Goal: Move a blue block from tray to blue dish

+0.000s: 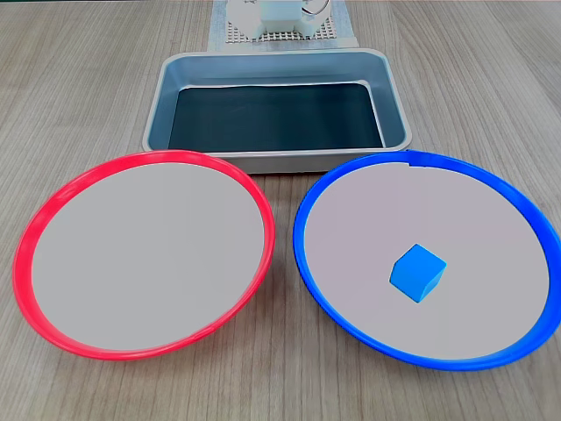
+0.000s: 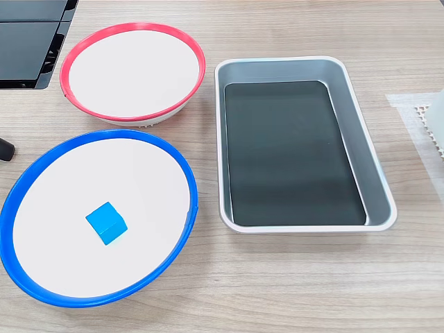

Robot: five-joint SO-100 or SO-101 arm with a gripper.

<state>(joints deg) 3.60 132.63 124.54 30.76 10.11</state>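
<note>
The blue block point(image 1: 417, 273) point(image 2: 106, 223) rests inside the blue dish point(image 1: 351, 180) point(image 2: 41, 163), a little off its centre on the pale floor, free of any grip. The grey metal tray point(image 1: 162, 96) point(image 2: 378, 184) with its black inner floor stands beside the dish and holds nothing. In both fixed views the block stands apart from the dish's rim.
A red-rimmed dish point(image 1: 39, 219) point(image 2: 191, 48) of the same size sits next to the blue one. A white arm base on a perforated mat point(image 1: 280, 22) stands behind the tray. A dark flat object point(image 2: 31, 41) lies at the table's corner. Bare wooden table surrounds the dishes.
</note>
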